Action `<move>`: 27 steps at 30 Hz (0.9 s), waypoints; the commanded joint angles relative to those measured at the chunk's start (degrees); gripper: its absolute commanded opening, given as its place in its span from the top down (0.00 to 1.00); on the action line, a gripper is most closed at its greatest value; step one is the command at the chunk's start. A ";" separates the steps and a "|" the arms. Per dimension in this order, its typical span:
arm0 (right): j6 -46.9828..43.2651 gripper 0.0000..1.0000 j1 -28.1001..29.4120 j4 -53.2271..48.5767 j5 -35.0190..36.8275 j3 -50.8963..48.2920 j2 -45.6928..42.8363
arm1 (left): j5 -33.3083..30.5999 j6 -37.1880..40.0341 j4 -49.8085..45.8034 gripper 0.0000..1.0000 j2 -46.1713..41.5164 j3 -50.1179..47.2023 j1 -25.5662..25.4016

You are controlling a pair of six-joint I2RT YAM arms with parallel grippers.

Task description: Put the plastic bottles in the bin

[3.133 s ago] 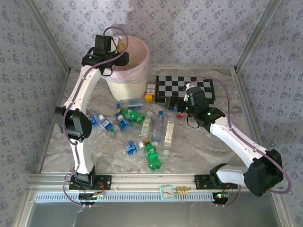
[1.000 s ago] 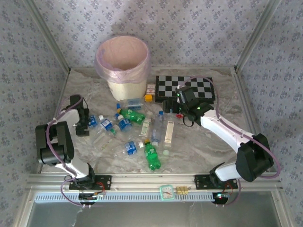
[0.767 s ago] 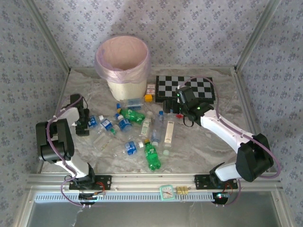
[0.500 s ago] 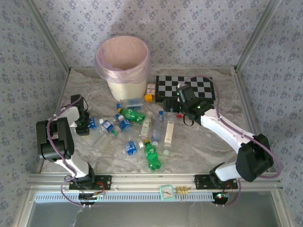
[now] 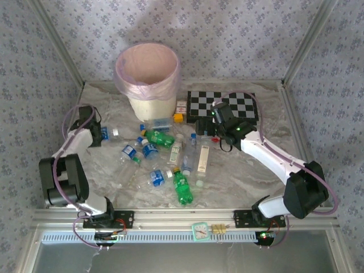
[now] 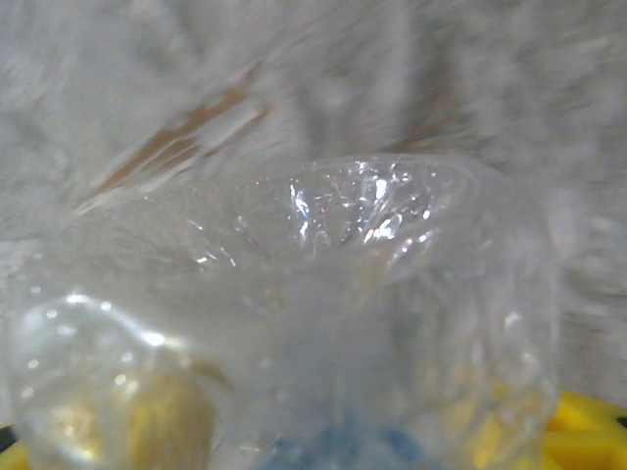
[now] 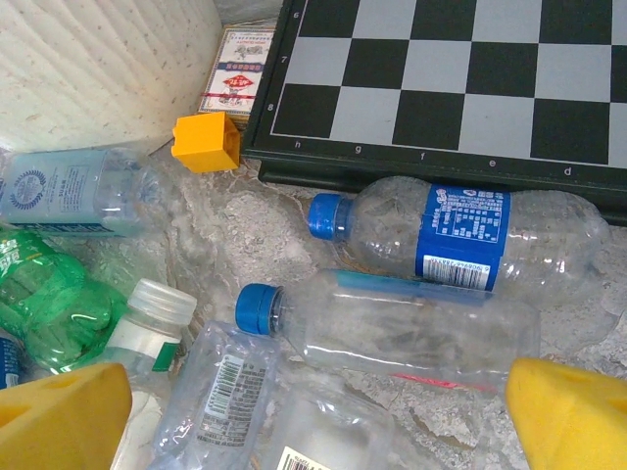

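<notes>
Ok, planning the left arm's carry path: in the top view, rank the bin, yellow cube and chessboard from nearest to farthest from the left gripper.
From the left gripper, shut on a clear bottle:
1. bin, to its right and farther back.
2. yellow cube, just right of the bin's base.
3. chessboard, farthest right, beyond the cube.

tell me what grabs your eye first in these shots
A messy scatter of plastic bottles, green and clear, lies across the middle of the marbled table. The cream bin with its pink liner stands behind them, left of centre. A black-and-white chessboard sits at the far right, and the left tool grips a clear bottle near the left edge.
</notes>
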 commanded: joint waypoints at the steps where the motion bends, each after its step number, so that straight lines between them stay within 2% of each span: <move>1: 0.37 0.00 0.12 -1.21 0.28 2.00 0.19 | -3.91 7.81 6.23 0.50 -6.28 2.29 -0.25; 7: 0.51 0.00 0.16 -1.56 -2.18 3.24 2.09 | -3.11 21.96 16.37 0.51 -16.08 2.62 -0.98; 13: 0.33 0.00 0.21 -1.71 -4.14 4.71 3.80 | 6.16 38.41 26.97 0.52 -20.16 6.81 -3.83; 17: 0.42 0.00 0.38 -2.23 -4.37 5.64 4.67 | 13.15 45.48 29.00 0.52 -17.56 14.16 -6.63; 21: 0.42 0.00 0.57 -2.73 -4.19 5.81 4.67 | 17.13 49.49 29.78 0.52 -12.49 21.99 -9.46; 25: 0.59 0.00 0.82 -3.65 -3.79 5.84 4.26 | 21.99 53.25 29.07 0.53 -4.85 31.80 -13.28; 27: 0.59 0.00 1.06 -4.08 -3.45 5.74 3.82 | 23.54 56.77 25.40 0.53 -0.22 38.85 -15.23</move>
